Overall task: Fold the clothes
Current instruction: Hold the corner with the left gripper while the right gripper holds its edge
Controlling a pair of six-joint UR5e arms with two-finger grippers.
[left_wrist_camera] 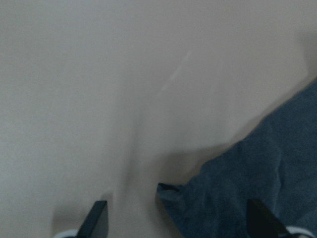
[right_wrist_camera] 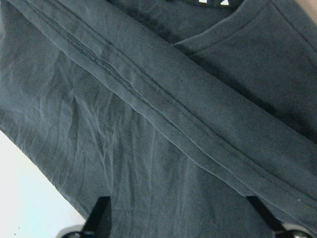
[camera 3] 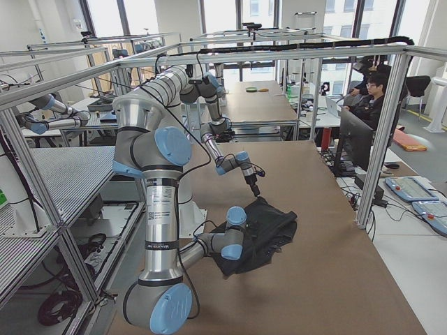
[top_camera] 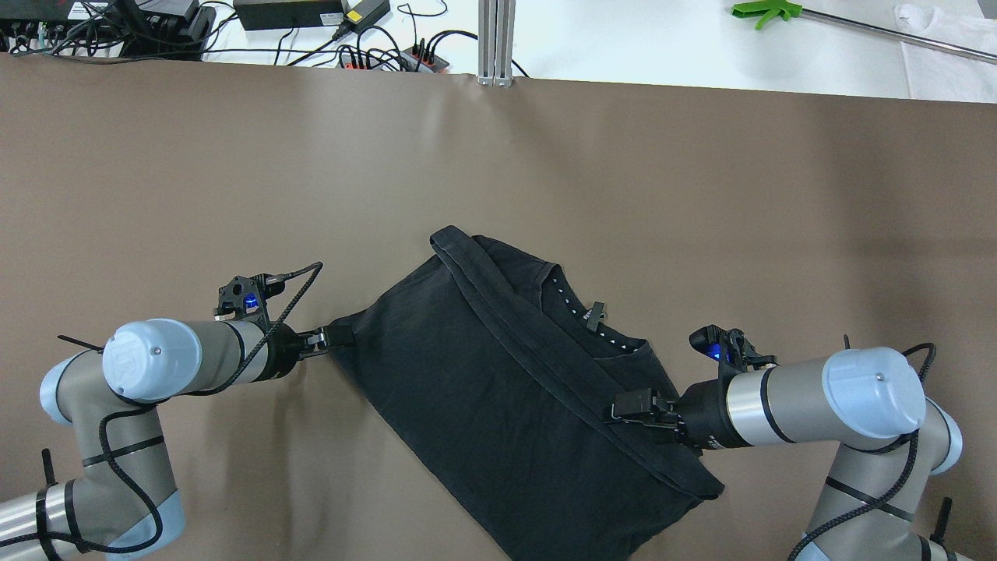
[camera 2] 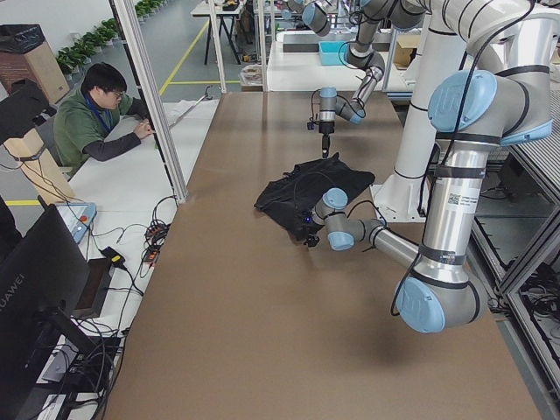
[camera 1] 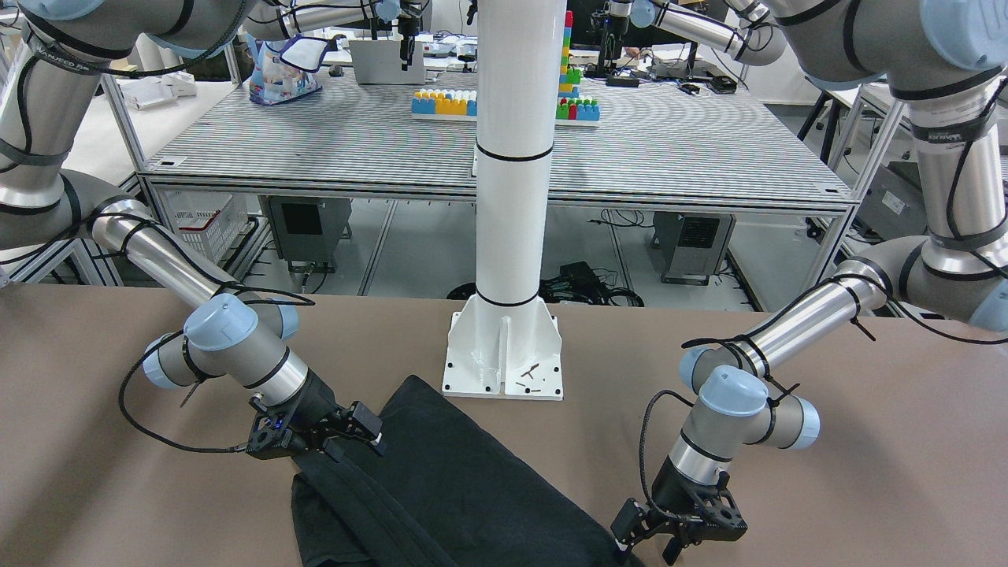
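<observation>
While clothes [top_camera: 483, 366] lie on brown table [top_camera: 234, 156], left gripper [top_camera: 331, 338], right gripper [top_camera: 631, 407] both apart

A brown counter [top_camera: 498, 140] fills the overhead view, with cables and a power strip [top_camera: 405, 58] along its 12 o'clock edge. A white pillar [camera 1: 512, 157] stands on it. Behind the pillar a striped grey bench [camera 1: 669, 150] carries toy blocks [camera 1: 445, 102]. At 10 o'clock in the left view, 1 person [camera 2: 101, 114] sits at a white desk [camera 2: 122, 179]. Windows [camera 3: 227, 15] line the far wall.

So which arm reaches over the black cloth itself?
The right gripper, above the black cloth's folded hem; the left gripper is only at its corner.
</observation>
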